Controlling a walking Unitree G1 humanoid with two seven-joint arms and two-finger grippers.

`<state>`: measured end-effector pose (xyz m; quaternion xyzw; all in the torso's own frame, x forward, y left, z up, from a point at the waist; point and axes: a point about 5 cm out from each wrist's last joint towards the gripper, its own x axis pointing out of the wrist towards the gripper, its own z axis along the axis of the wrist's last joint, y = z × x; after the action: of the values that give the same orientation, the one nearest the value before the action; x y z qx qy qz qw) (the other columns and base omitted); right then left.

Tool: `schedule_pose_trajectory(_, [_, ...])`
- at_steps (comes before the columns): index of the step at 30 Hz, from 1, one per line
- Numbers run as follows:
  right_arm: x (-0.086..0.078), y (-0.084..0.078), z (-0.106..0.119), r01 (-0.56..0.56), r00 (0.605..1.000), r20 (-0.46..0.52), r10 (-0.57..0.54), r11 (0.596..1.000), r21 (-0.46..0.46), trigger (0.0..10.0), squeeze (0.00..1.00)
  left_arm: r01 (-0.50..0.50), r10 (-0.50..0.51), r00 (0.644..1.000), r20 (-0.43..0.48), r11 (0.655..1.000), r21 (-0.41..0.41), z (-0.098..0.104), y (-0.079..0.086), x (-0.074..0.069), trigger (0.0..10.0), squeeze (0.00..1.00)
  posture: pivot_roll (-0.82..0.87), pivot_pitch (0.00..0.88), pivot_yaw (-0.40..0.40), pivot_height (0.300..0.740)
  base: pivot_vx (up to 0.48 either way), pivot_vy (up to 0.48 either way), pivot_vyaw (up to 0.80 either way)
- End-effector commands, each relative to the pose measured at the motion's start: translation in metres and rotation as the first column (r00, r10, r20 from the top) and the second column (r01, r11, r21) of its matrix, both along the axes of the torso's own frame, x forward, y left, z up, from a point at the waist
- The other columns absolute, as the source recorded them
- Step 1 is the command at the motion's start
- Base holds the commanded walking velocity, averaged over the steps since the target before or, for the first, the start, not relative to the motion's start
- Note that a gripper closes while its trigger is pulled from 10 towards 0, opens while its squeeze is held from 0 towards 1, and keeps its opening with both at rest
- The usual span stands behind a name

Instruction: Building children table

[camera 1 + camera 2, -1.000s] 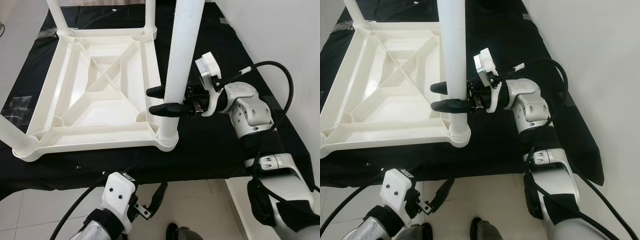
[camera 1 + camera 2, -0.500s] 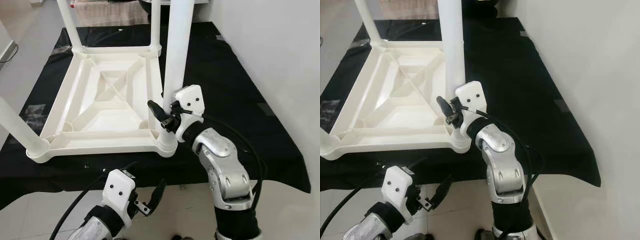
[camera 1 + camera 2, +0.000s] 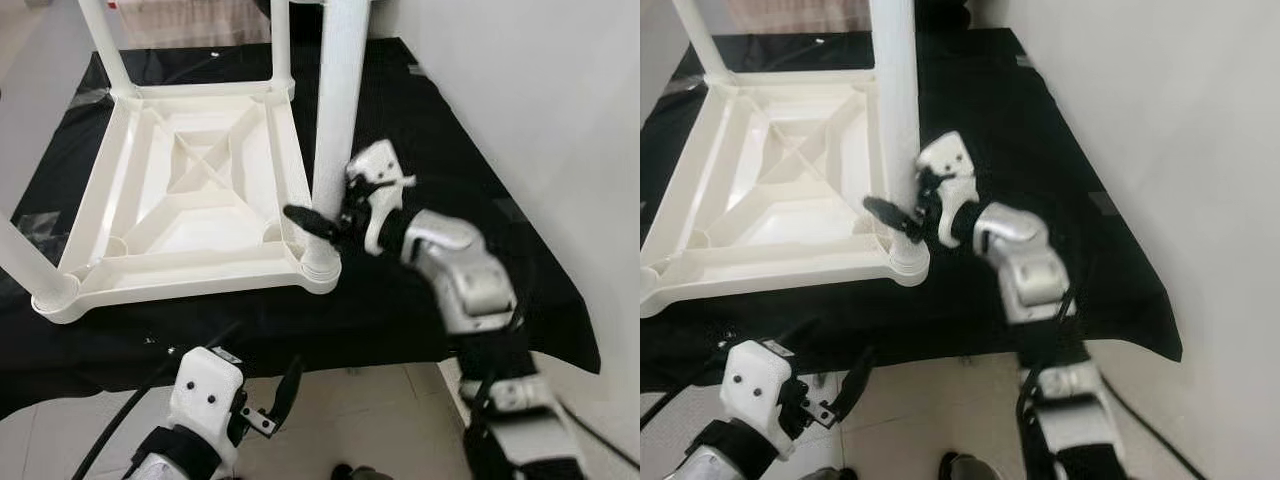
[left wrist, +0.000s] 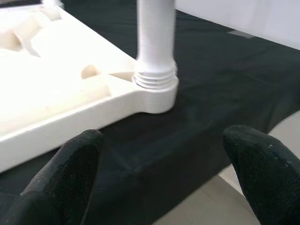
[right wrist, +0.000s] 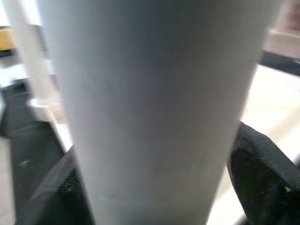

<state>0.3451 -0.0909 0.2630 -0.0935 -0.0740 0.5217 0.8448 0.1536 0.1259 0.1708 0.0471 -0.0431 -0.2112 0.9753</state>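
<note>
A white plastic children's table lies upside down on a black cloth, its legs pointing up. The near right leg stands in its corner socket. My right gripper is shut on this leg just above the socket, one black finger showing past the leg's left side. In the right wrist view the leg sits between both fingers. My left gripper hangs open below the table's front edge; in the left wrist view it faces the socket corner from a short way off.
Three more white legs rise at the other corners. The black cloth covers a low platform. A white wall runs close on the right. Pale floor tiles lie in front.
The camera has shifted. My right forearm has swung from in front of the leg to its right side, with the gripper still on the leg. The left gripper stays low and open.
</note>
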Motion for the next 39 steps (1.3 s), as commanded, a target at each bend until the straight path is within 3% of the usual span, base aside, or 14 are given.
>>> schedule_pose_trajectory(1, [-0.001, 0.000, -0.005, -0.101, 0.995, -0.006, 0.101, 0.995, -0.017, 10.0, 0.00, -0.013, 0.013, 1.000, 0.003, 1.000, 0.026, 0.004, 0.002, -0.004, 10.0, 0.00, 0.13, 0.186, -0.104, 0.740, 0.000, 0.000, 0.00])
schedule_pose_trajectory(5, [-0.001, 0.001, 0.005, -0.330, 0.944, -0.002, 0.330, 0.943, -0.044, 10.0, 0.00, -0.026, 0.025, 0.998, 0.051, 0.999, 0.022, 0.021, 0.002, -0.010, 10.0, 0.00, 0.16, 0.208, -0.111, 0.740, 0.000, 0.000, 0.00])
schedule_pose_trajectory(12, [0.008, -0.004, 0.016, -0.416, 0.910, -0.021, 0.415, 0.909, -0.039, 10.0, 0.00, -0.030, 0.029, 0.998, 0.055, 1.000, 0.008, 0.025, 0.001, -0.014, 10.0, 0.00, 0.17, 0.216, -0.112, 0.740, 0.000, 0.000, 0.00])
schedule_pose_trajectory(13, [0.013, -0.006, 0.021, -0.409, 0.912, -0.018, 0.409, 0.912, -0.038, 2.4, 0.00, -0.031, 0.031, 0.998, 0.051, 1.000, -0.001, 0.025, 0.000, -0.015, 10.0, 0.00, 0.17, 0.217, -0.112, 0.740, 0.000, 0.000, 0.00])
schedule_pose_trajectory(14, [0.013, -0.006, 0.021, -0.409, 0.912, -0.018, 0.409, 0.912, -0.038, 2.4, 0.00, -0.031, 0.031, 0.998, 0.051, 1.000, -0.001, 0.025, 0.000, -0.015, 10.0, 0.00, 0.17, 0.217, -0.112, 0.740, 0.000, 0.000, 0.00])
schedule_pose_trajectory(15, [0.016, -0.009, 0.024, -0.425, 0.905, -0.021, 0.424, 0.905, -0.033, 0.0, 0.00, -0.029, 0.029, 0.999, 0.046, 1.000, -0.004, 0.026, -0.001, -0.017, 10.0, 0.00, 0.17, 0.220, -0.115, 0.740, 0.000, 0.000, 0.00])
schedule_pose_trajectory(30, [0.022, -0.027, 0.017, -0.459, 0.887, -0.062, 0.457, 0.888, -0.018, 0.0, 0.00, -0.041, 0.041, 0.999, 0.012, 0.999, -0.031, 0.025, -0.003, -0.019, 10.0, 0.00, 0.14, 0.223, -0.131, 0.740, 0.000, 0.000, 0.00])
schedule_pose_trajectory(32, [0.020, -0.025, -0.003, -0.387, 0.920, -0.096, 0.381, 0.921, -0.054, 0.0, 0.00, -0.042, 0.042, 0.999, 0.013, 0.999, -0.033, 0.025, -0.003, -0.018, 10.0, 0.00, 0.14, 0.223, -0.133, 0.740, 0.000, 0.000, 0.00])
schedule_pose_trajectory(33, [0.019, -0.019, -0.029, -0.208, 0.971, -0.141, 0.194, 0.974, -0.091, 0.0, 0.00, -0.044, 0.045, 0.999, 0.014, 0.998, -0.034, 0.026, -0.003, -0.017, 10.0, 0.00, 0.12, 0.231, -0.146, 0.740, 0.000, 0.000, 0.00])
schedule_pose_trajectory(34, [0.019, -0.019, -0.029, -0.208, 0.971, -0.141, 0.194, 0.974, -0.091, 0.0, 0.00, -0.044, 0.045, 0.999, 0.014, 0.998, -0.034, 0.026, -0.003, -0.017, 10.0, 0.00, 0.12, 0.231, -0.146, 0.740, 0.000, 0.000, 0.00])
schedule_pose_trajectory(35, [0.015, -0.014, -0.059, 0.158, 0.963, -0.201, -0.178, 0.981, -0.111, 0.0, 0.00, -0.048, 0.048, 0.999, 0.016, 0.998, -0.036, 0.026, -0.002, -0.016, 10.0, 0.00, 0.10, 0.233, -0.149, 0.740, 0.000, 0.000, 0.00])
schedule_pose_trajectory(36, [-0.009, -0.010, -0.081, 0.349, 0.898, -0.234, -0.373, 0.927, -0.139, 0.0, 0.00, -0.054, 0.055, 0.998, 0.017, 0.998, -0.041, 0.026, -0.001, -0.014, 10.0, 0.00, 0.10, 0.235, -0.141, 0.740, 0.000, 0.000, 0.00])
schedule_pose_trajectory(37, [-0.009, -0.010, -0.081, 0.349, 0.898, -0.234, -0.373, 0.927, -0.139, 0.0, 0.00, -0.054, 0.055, 0.998, 0.017, 0.998, -0.041, 0.026, -0.001, -0.014, 10.0, 0.00, 0.10, 0.235, -0.141, 0.740, 0.000, 0.000, 0.00])
schedule_pose_trajectory(39, [-0.045, 0.000, -0.089, 0.511, 0.802, -0.286, -0.524, 0.851, -0.125, 0.0, 0.00, -0.060, 0.061, 0.998, 0.021, 0.997, -0.044, 0.026, 0.000, -0.010, 10.0, 0.00, 0.07, 0.221, -0.114, 0.740, 0.000, 0.000, 0.00])
